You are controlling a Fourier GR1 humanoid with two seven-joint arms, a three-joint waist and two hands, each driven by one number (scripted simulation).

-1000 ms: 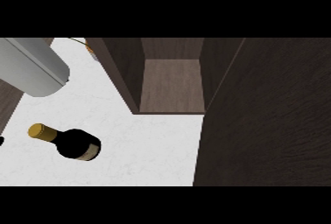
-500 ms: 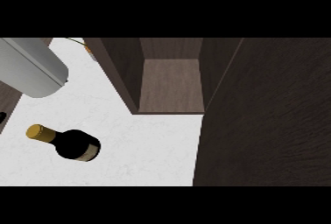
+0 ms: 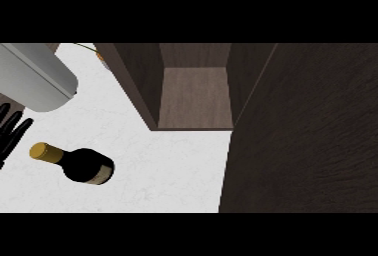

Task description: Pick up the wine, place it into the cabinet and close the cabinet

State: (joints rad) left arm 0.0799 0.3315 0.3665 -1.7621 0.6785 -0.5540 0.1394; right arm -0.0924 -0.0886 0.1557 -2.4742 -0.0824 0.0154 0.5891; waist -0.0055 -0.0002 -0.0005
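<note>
Dark glass, gold cap: the wine bottle (image 3: 83, 165) stands upright on the white worktop (image 3: 170, 165) at about eight o'clock in my view, its cap showing toward ten o'clock and its label end toward four. At nine o'clock, at the frame's edge, I see the black fingers of my left robot hand (image 3: 12, 132), straight and spread, holding nothing, just beside the cap but not touching it as far as I can judge; a grey cylinder (image 3: 33, 75) fills the ten o'clock corner. My right robot hand shows nowhere. The cabinet (image 3: 196, 95) stands open at twelve o'clock, its wooden floor bare, and its dark door (image 3: 303, 130) swings out across the three o'clock side. I judge the step in hand to be the reach for the bottle, nothing yet gripped. To do it well I would bring the hand to the thick body, not the narrow neck, with the fingers around the bottle from the side so it cannot tip over, and close only once thumb and fingers sit on opposite sides. After that the path to the opening looks clear, provided I steer past the cabinet's near wall.
</note>
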